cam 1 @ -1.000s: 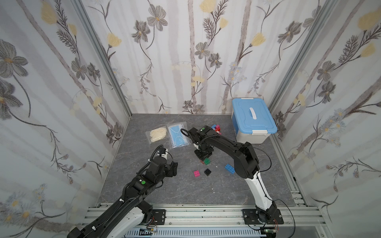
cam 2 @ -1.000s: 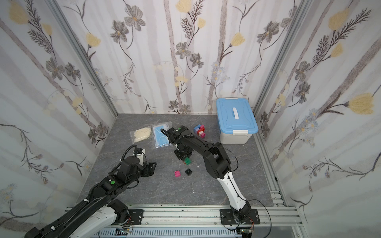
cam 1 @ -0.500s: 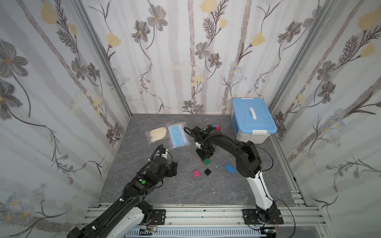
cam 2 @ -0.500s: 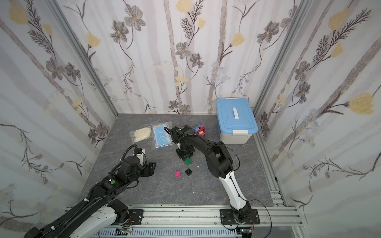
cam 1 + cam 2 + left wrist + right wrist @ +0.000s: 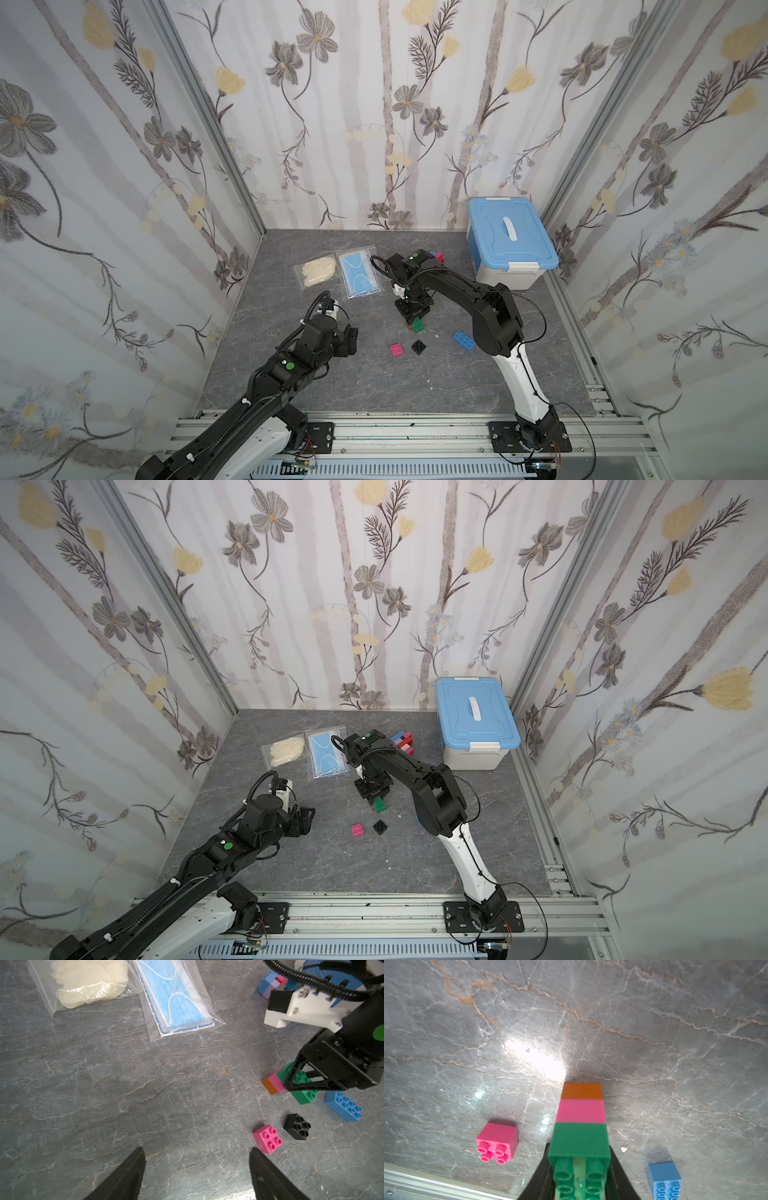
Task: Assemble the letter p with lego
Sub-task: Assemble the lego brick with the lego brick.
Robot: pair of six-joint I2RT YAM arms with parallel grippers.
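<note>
My right arm is folded over, wrist pointing straight down at mid surface. The right tool is clamped on the green brick atop a pink-and-orange stack. From it, black brick at 6 o'clock, pink brick at 7, blue brick at 4. Left arm low, stretched forward; left tool wide, empty.

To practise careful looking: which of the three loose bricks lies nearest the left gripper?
The lone pink square brick; the black brick lies just beyond it, the blue brick farther still.
</note>
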